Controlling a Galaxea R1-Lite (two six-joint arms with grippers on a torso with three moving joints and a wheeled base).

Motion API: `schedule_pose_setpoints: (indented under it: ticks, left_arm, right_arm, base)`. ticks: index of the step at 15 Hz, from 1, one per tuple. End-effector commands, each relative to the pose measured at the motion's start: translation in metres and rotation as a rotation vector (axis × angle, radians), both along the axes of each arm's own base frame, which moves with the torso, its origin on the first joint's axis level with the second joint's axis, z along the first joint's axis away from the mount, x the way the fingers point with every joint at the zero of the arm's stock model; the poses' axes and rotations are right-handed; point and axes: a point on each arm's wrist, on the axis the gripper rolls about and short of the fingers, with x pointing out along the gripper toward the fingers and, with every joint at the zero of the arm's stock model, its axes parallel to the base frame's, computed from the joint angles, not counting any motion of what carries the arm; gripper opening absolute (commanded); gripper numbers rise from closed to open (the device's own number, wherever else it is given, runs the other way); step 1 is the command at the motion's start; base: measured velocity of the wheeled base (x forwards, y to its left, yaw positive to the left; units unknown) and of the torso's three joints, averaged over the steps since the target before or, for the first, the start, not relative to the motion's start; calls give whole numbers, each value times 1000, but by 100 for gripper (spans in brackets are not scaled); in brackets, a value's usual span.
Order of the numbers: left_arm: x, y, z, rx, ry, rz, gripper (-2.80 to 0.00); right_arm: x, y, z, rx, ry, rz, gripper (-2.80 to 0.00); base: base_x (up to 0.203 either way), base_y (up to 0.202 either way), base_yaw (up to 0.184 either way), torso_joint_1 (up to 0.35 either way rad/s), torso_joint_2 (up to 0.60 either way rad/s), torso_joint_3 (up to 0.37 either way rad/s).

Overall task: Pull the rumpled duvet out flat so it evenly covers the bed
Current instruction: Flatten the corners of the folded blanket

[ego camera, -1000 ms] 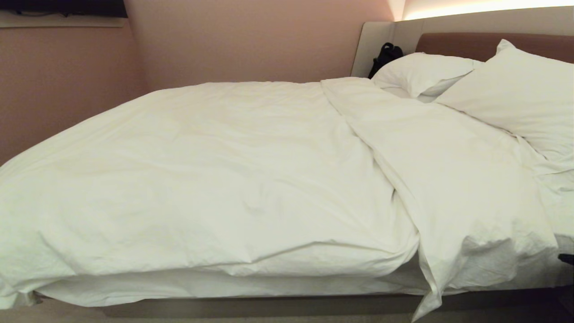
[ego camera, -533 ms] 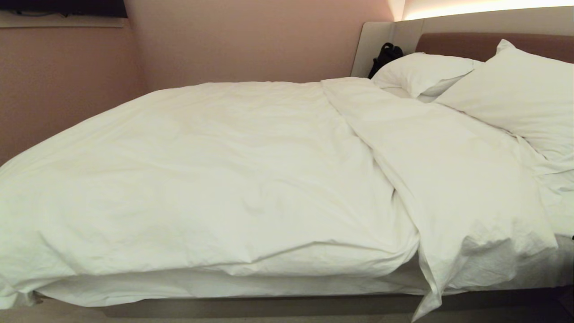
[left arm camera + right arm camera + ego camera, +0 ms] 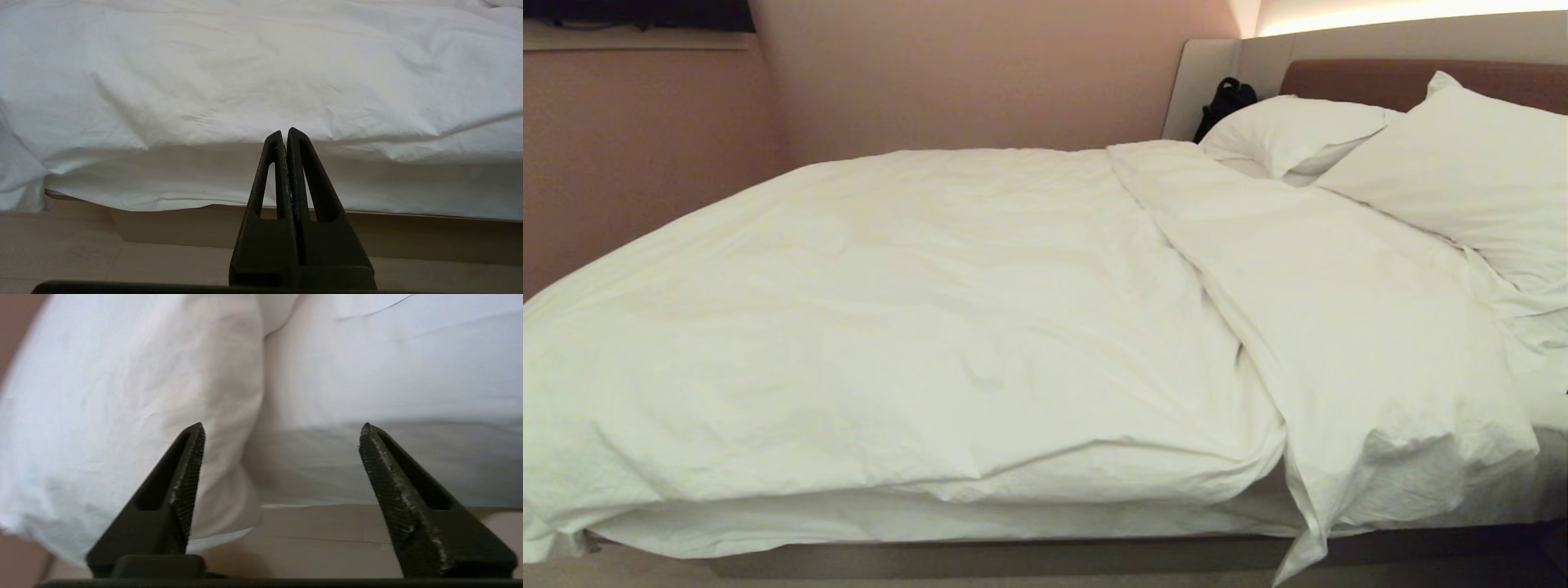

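Two grippers low beside bed [image 3: 1013,555]: right gripper [image 3: 282,433] jaws wide apart, empty, facing duvet [image 3: 915,327]; left gripper [image 3: 284,134] jaws together.

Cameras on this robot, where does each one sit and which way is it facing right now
Head view: high on the robot, looking down across the bed, duvet and pillows; no arm shows.
Left wrist view: low by the bed's side, facing the duvet's hanging edge; left gripper, jaws shut.
Right wrist view: close to a hanging duvet fold; right gripper, jaws open.
All share the duvet.
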Motion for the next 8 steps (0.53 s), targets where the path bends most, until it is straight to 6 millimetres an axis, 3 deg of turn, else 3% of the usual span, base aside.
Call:
schedule_pose_setpoints:
  ticks: [1,8]
  left_arm:
    - [0,0,0,-1,-1,1,-280]
    - [0,0,0,-1,-1,1,-280]
  right_arm:
    - [1,10,-20,172,69,52,0]
    - [26,34,-39,164,92,167,0]
  base:
    - [0,0,0,0,0,0]
    - [0,0,0,0,0,0]
